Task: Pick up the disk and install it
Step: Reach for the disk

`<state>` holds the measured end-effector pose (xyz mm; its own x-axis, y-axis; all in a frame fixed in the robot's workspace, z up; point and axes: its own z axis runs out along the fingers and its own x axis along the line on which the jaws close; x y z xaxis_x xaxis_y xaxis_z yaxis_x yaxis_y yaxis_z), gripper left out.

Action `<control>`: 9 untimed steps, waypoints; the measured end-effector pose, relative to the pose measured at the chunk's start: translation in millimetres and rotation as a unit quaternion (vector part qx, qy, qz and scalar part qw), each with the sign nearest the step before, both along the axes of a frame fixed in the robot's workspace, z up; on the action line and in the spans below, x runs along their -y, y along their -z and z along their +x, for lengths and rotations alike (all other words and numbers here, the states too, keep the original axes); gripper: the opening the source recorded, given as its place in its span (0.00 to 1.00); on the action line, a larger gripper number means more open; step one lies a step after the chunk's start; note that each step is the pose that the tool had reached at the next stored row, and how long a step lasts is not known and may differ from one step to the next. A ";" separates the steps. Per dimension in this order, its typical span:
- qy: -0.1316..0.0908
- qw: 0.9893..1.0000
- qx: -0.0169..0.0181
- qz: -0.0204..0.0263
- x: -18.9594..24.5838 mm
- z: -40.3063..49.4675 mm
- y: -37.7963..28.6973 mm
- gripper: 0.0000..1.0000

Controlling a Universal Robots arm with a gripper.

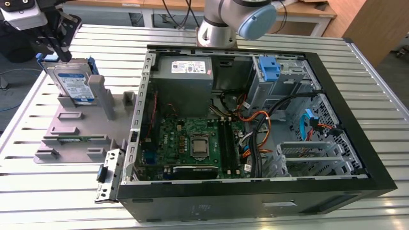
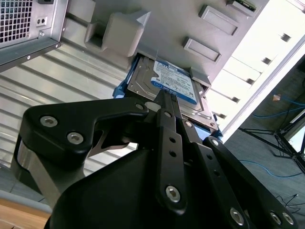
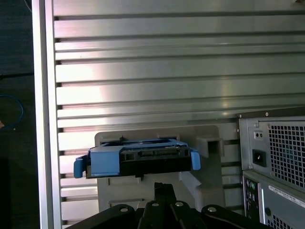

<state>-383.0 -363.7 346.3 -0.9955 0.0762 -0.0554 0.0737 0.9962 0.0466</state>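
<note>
I've got the claw [image 1: 62, 56] just above the disk [image 1: 73, 82], clenched on nothing, fingers pressed together. The disk stands on edge in a grey holder [image 1: 76, 122] on the counter [image 1: 51, 191]. It is on the exterior view's left, beside the open computer case [image 1: 357, 158], not yet inside.
</note>
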 end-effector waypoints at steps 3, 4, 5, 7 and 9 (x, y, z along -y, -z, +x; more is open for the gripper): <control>0.000 1.000 0.000 0.000 -0.4 0.0 0.1 0.11; 0.000 1.000 0.000 0.000 -0.6 0.0 0.1 0.11; 0.000 1.000 0.000 0.000 -1.1 -0.1 0.3 0.11; 0.000 1.000 0.000 0.000 -1.9 -0.5 0.7 0.11; 0.000 1.000 0.000 0.000 -2.9 -1.1 1.0 0.11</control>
<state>-384.0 -360.8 345.2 -0.9956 0.0762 -0.0554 0.0737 0.9962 0.0466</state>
